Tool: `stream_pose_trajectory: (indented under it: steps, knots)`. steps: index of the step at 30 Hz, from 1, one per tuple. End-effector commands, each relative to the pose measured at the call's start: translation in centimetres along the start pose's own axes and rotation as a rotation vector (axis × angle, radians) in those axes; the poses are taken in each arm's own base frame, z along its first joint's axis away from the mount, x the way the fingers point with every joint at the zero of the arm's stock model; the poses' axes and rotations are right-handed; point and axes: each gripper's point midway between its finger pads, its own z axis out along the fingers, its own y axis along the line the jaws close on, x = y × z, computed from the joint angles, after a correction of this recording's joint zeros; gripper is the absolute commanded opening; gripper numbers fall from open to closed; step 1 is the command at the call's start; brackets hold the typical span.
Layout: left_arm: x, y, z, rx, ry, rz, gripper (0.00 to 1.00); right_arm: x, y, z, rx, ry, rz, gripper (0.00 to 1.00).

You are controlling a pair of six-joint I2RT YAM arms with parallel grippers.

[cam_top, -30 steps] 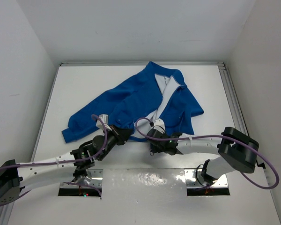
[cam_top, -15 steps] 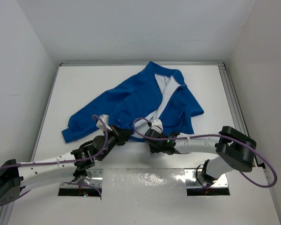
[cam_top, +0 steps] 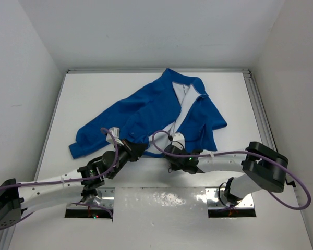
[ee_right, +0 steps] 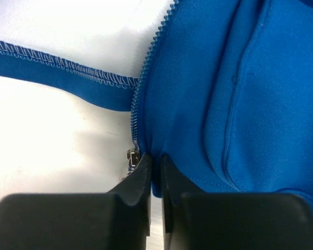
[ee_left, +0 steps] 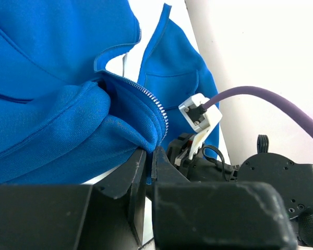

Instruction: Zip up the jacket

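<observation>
The bright blue jacket [cam_top: 161, 112] lies open on the white table, collar at the back, white lining showing along the front opening. My left gripper [cam_top: 137, 149] is shut on the bottom hem of the jacket's left front panel [ee_left: 109, 130], next to its zipper teeth [ee_left: 155, 107]. My right gripper [cam_top: 173, 152] is shut on the bottom corner of the right front panel [ee_right: 208, 104]. The silver zipper slider [ee_right: 131, 157] sits at the lower end of the teeth, touching the right gripper's left finger [ee_right: 138, 182].
White walls enclose the table on three sides. A metal rail [cam_top: 261, 109] runs along the table's right edge. Purple cables loop above both wrists. The right arm's wrist and white connector [ee_left: 201, 117] sit close beside the left gripper.
Both grippers keep their hold on the jacket's bottom edge. The right gripper shifted slightly left, then back to the right; the jacket has barely moved.
</observation>
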Motion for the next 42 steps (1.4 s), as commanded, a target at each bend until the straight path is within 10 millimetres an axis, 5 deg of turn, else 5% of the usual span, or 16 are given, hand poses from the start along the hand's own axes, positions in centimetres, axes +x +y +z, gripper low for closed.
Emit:
stream_pose_trajectory:
  steps: [1, 6, 13, 15, 19, 42]
  knots:
    - [-0.4, -0.2, 0.0, 0.010, -0.017, -0.023, 0.00, 2.4, -1.0, -0.4, 0.004, 0.073, 0.000, 0.04]
    - [-0.2, -0.4, -0.1, 0.023, -0.004, -0.040, 0.00, 1.5, 0.1, -1.2, -0.078, 0.025, 0.033, 0.00]
    - [0.7, -1.7, 0.2, 0.063, 0.047, -0.087, 0.00, -5.9, 3.9, -5.1, -0.380, -0.345, 0.176, 0.00]
    - [1.1, -1.6, 0.4, 0.033, 0.068, -0.104, 0.00, -9.4, 5.4, -8.3, -0.507, -0.501, 0.206, 0.00]
    - [0.8, -4.2, 0.8, 0.077, 0.101, -0.111, 0.00, -11.3, 5.0, -10.4, -0.568, -0.637, 0.229, 0.00]
    - [1.1, -4.5, 2.2, 0.078, 0.079, -0.130, 0.00, -11.2, 5.1, -11.6, -0.624, -0.655, 0.246, 0.00]
